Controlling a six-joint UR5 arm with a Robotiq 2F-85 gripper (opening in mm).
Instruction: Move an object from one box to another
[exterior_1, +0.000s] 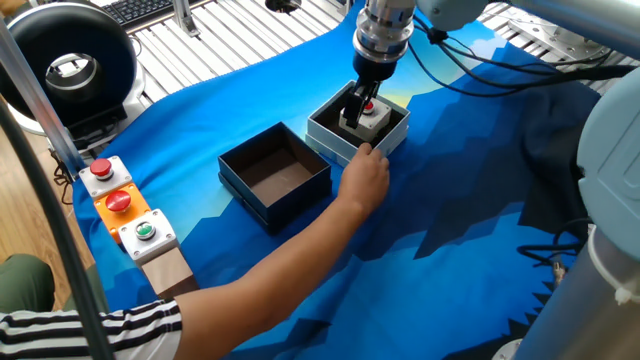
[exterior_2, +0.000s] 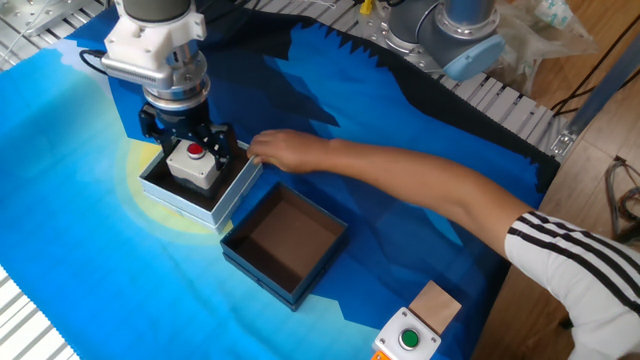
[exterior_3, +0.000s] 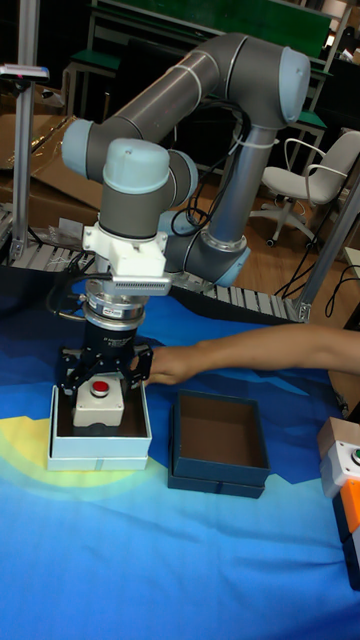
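The object (exterior_1: 372, 118) (exterior_2: 196, 167) (exterior_3: 98, 397), a white-grey cube with a red button, sits inside the white box (exterior_1: 330, 140) (exterior_2: 180, 202) (exterior_3: 100, 452). My gripper (exterior_1: 360, 110) (exterior_2: 188, 148) (exterior_3: 102, 392) is lowered over it. Its fingers stand on either side of the cube and look open, with a small gap showing in the tall fixed view. The navy box (exterior_1: 270, 208) (exterior_2: 262, 272) (exterior_3: 220, 478) stands right beside the white one, with only its brown inside showing.
A person's hand (exterior_1: 362, 175) (exterior_2: 275, 152) (exterior_3: 178, 365) rests on the white box's rim, the arm stretched over the blue cloth. A joined row of red, orange and green button boxes (exterior_1: 120, 200) (exterior_2: 410, 340) (exterior_3: 345, 470) lies beyond the navy box.
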